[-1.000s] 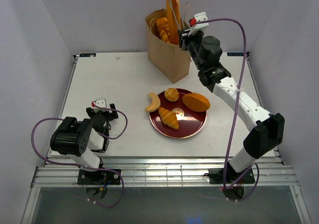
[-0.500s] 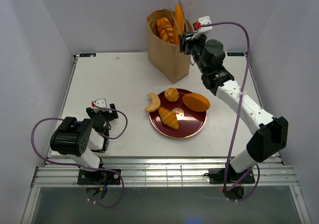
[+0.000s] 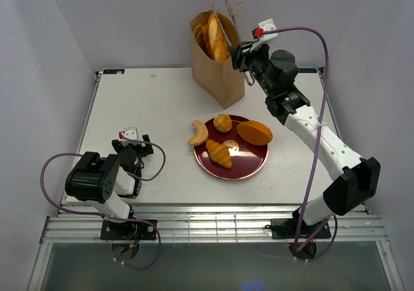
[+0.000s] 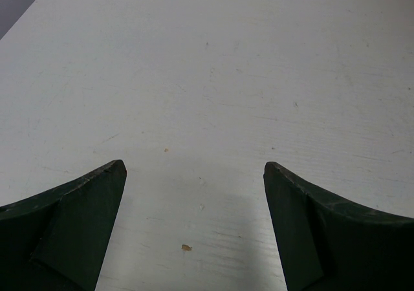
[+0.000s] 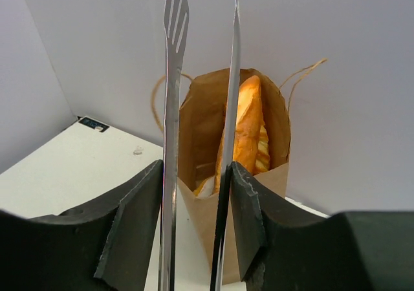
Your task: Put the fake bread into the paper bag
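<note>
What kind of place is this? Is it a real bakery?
Probably a robot test lab, not a bakery: black-and-white robot arms at a white table, plain white walls all around, and glossy toy breads on a dark red round plate and in a tall brown paper bag.

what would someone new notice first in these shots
The paper bag stands at the table's far edge, with a glossy baguette poking out of its top. Right beside it, the right gripper clamps long metal tongs that point at the bag. Mid-table, a dark red plate carries a croissant, a round bun and an oval loaf.
</note>
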